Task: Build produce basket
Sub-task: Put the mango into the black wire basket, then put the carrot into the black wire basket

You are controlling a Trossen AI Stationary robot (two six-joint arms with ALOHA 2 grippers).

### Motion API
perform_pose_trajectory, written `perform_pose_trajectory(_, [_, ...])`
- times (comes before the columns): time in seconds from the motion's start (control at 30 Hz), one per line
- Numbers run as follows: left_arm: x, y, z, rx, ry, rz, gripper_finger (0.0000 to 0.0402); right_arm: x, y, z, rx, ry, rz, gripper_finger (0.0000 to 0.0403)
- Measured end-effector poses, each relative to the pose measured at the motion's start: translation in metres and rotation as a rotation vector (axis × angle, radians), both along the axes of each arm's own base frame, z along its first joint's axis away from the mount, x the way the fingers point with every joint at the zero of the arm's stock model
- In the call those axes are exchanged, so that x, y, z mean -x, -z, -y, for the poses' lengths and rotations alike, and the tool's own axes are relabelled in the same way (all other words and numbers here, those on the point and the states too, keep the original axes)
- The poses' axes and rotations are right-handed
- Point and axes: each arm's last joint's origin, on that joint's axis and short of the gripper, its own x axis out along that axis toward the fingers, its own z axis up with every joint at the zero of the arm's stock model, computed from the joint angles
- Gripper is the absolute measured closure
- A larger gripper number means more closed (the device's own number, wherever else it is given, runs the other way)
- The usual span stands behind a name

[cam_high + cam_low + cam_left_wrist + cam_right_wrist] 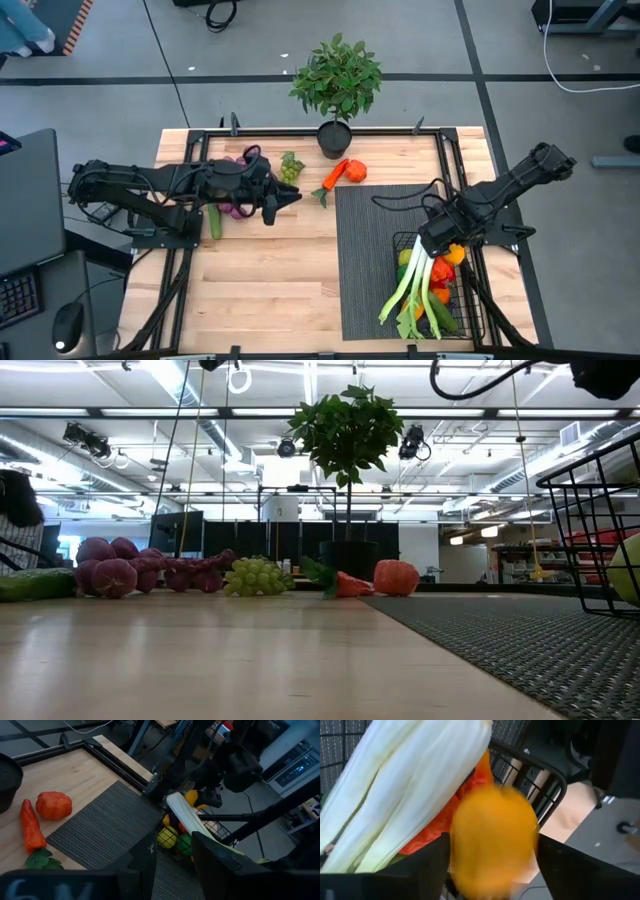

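The black wire basket (404,243) stands on the dark ribbed mat (370,260) at the right and holds a leek (408,288), peppers and other produce. My right gripper (438,243) is above the basket's far end, opening around a round orange citrus (492,840). My left gripper (292,198) is open and empty above the bare wood left of the mat; its fingers show in the left wrist view (175,865). Red onions (236,185), green grapes (291,167), a carrot (335,176), an orange-red pepper (356,171) and a cucumber (214,222) lie on the table. My right gripper is letting go of the orange citrus, which is still between the two fingers (427,865). The fruit fills the gap between them. It is above the leek (405,785) and the basket's rim (535,767), clear of both.
A leafy plant in a black pot (337,85) stands at the table's far edge, behind the carrot. The wood in front of the left arm and the mat's left half are bare. The basket's wall shows at the right of the low view (590,530).
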Motion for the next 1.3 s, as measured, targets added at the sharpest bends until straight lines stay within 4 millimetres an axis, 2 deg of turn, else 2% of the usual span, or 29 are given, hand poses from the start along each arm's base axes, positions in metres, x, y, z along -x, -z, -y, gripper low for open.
perform_pose_trajectory(0.3, [0.0,0.0,0.002,0.028,0.039,0.0,0.0273,0.003,-0.001,-0.003,0.018,-0.042,0.02,0.0033])
perform_pose_trajectory(0.4, [0.0,0.001,0.003,0.036,0.056,-0.014,0.0273,0.004,-0.009,-0.002,0.008,0.008,0.055,0.0013])
perform_pose_trajectory(0.6, [0.002,0.007,0.0,0.031,0.045,-0.081,0.0274,-0.003,-0.043,0.008,0.166,0.165,0.298,0.0006])
perform_pose_trajectory(0.7, [0.003,0.012,-0.006,0.03,0.014,-0.127,0.0274,-0.014,-0.05,0.016,0.296,0.222,0.426,0.0013])
perform_pose_trajectory(0.83, [0.002,0.011,-0.013,0.05,-0.024,-0.108,0.0274,-0.041,-0.044,0.027,0.359,0.206,0.525,0.0025])
perform_pose_trajectory(1.0, [0.002,0.01,-0.019,0.032,-0.04,-0.105,0.0274,-0.09,-0.027,0.045,0.392,0.136,0.613,0.0035])
perform_pose_trajectory(1.13, [0.003,0.01,-0.021,0.046,-0.054,-0.108,0.0274,-0.129,-0.014,0.069,0.4,0.122,0.691,0.0037])
perform_pose_trajectory(1.3, [0.011,0.0,-0.018,0.007,0.049,-0.075,0.0274,-0.172,0.011,0.108,0.39,0.083,0.747,0.0037])
